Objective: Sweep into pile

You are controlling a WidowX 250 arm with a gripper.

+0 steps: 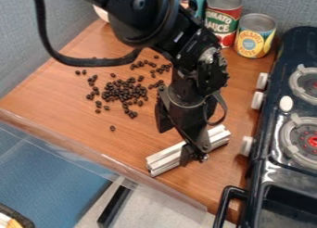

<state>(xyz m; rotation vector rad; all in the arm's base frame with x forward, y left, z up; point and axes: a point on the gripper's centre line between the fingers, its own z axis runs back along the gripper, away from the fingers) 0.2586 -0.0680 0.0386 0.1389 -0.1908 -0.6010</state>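
Black over the wooden bench (71,109), hanging with gripper (176,146) spread wide and clasping nothing, probably so placed for pinching the silver bar (166,160) at its tips, straight-edged enough for herding dark beans (122,90) lying loose at upper left.

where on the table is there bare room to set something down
Bare table: between the beans and the clear edge strip, save one bean, and between the bar and the stove's handle. Crowded: among the beans, by the cans, and under the arm.
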